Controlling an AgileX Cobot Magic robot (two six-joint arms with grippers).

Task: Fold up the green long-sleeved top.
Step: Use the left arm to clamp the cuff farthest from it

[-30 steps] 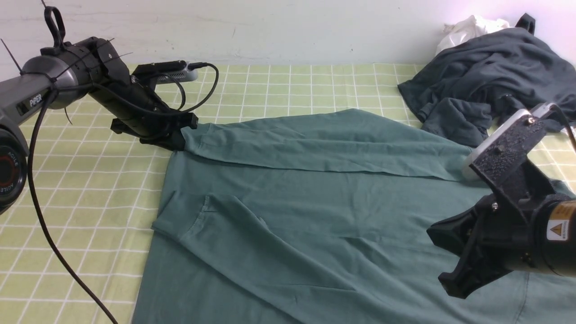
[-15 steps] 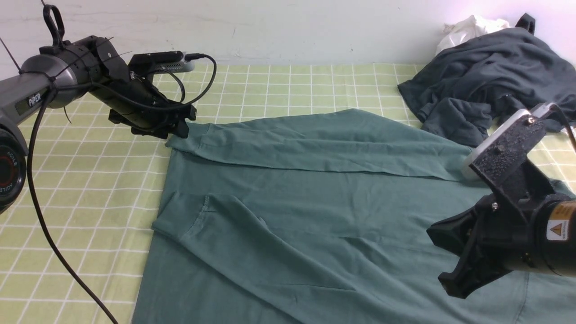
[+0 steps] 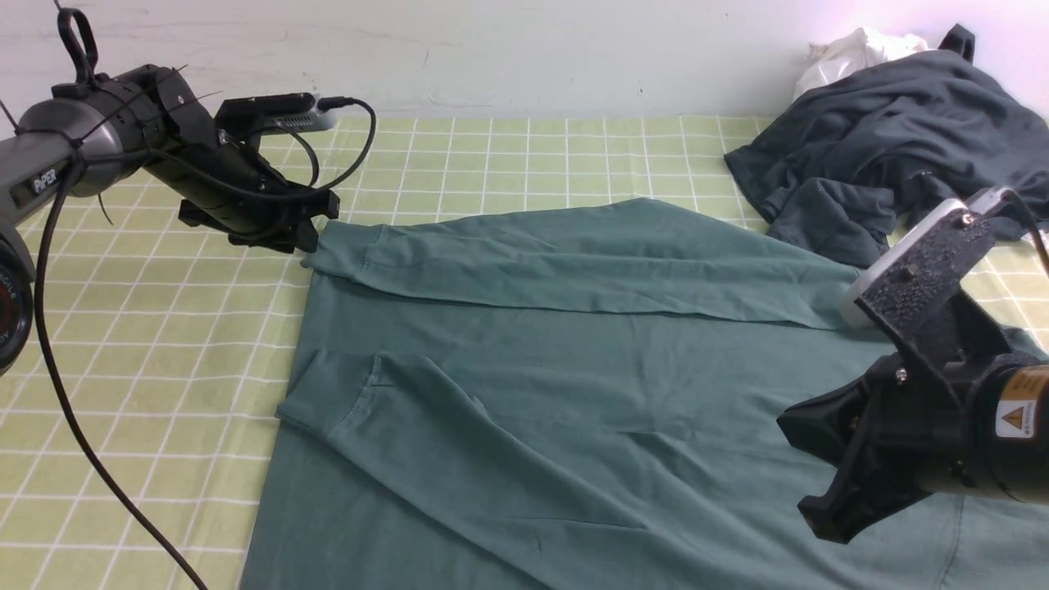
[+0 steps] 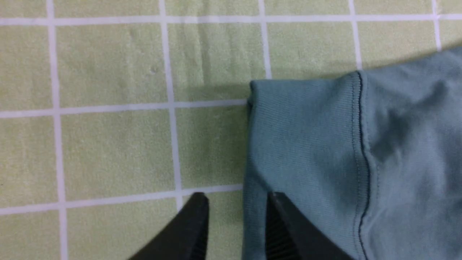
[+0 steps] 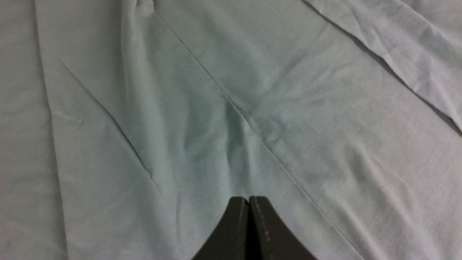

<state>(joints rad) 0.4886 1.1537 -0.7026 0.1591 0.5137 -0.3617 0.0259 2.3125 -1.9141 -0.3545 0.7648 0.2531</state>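
Cuff (image 4: 303,137) released: left end effector (image 3: 310,233) now open, backed just off it; right end effector (image 5: 249,199) closed, empty, over green long-sleeved top (image 3: 574,369) spread on table (image 3: 164,328); far sleeve looks laid

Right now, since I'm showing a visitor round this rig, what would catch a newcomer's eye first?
The big green top lies spread across the checked tablecloth, one sleeve folded across its far side. The left gripper hovers open at that sleeve's cuff; a dark grey garment lies heaped at the far right.
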